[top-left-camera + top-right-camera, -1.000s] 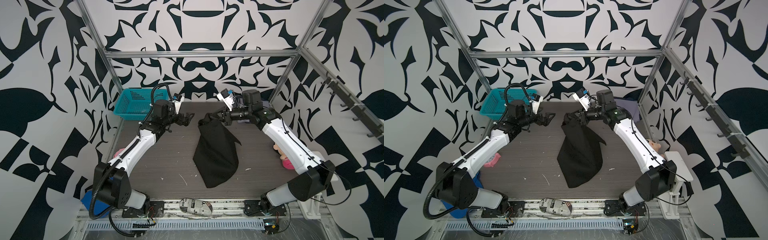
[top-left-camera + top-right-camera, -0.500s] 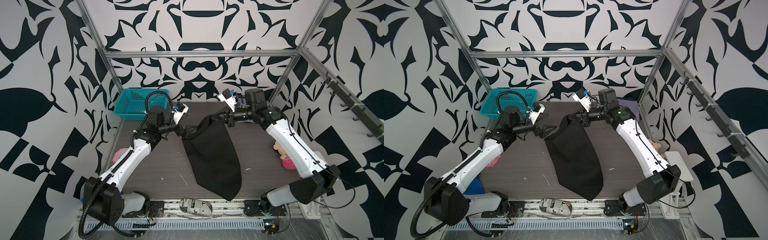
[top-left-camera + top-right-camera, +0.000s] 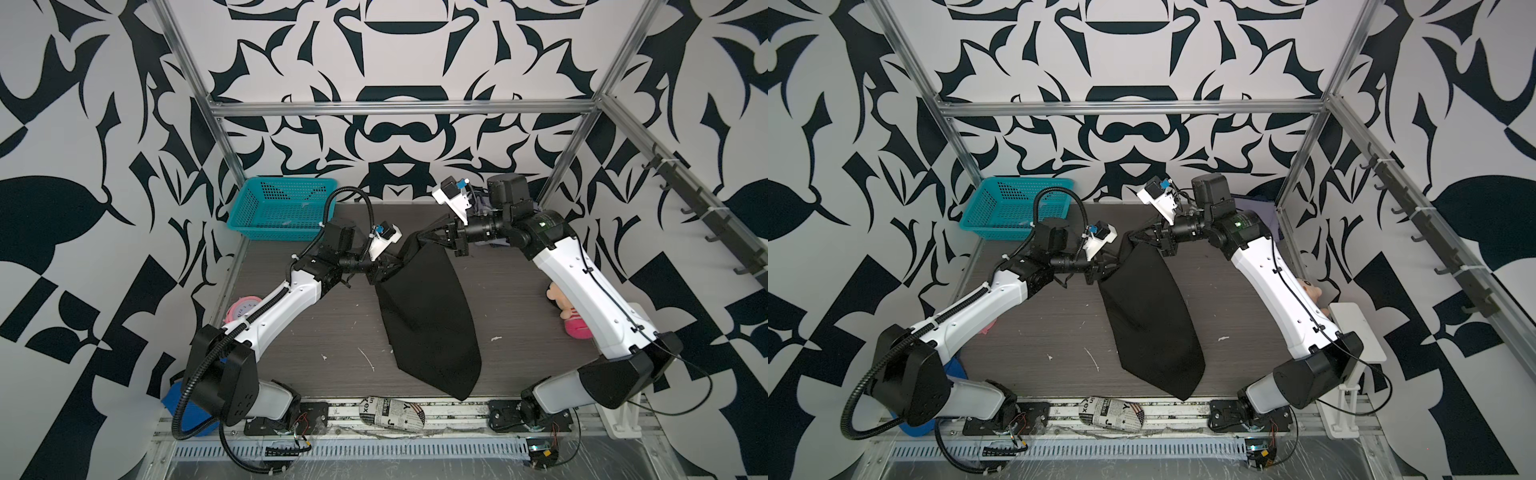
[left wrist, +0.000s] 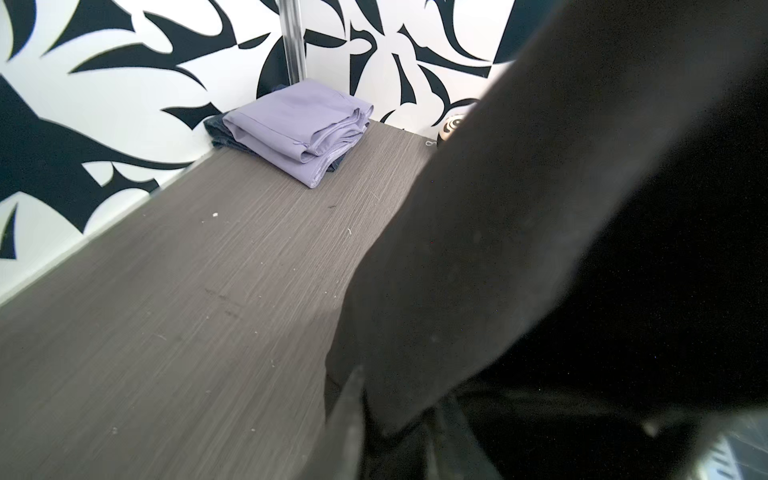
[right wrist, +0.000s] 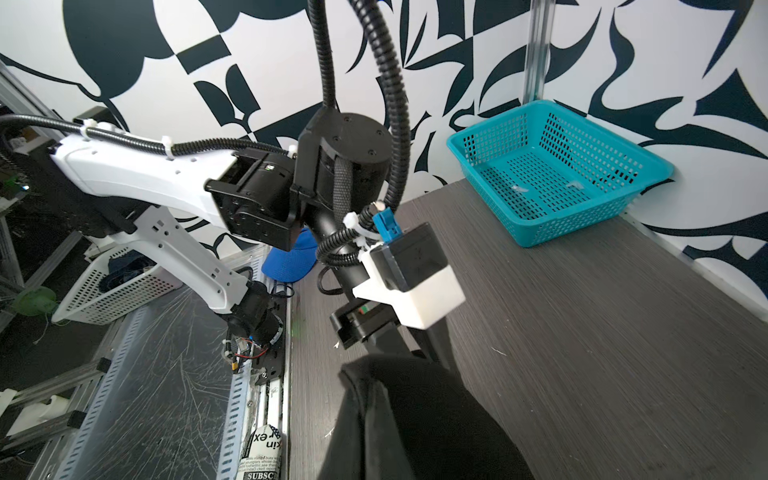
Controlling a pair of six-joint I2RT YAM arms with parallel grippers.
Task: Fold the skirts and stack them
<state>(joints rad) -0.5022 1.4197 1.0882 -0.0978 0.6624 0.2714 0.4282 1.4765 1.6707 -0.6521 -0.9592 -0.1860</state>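
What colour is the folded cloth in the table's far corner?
Plain pale lavender. The lavender skirt shows best in the left wrist view.

The black skirt (image 3: 428, 316) is matt cloth, the table (image 3: 332, 332) wood-grain.

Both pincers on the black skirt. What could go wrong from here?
1. The left pincer grips the black skirt only at its upper edge; spreading against the right pincer could pull it free.
2. The skirt's lower tip lies at the front edge of the table, by the newspaper-print bundle; dragging it forward may drop it off.
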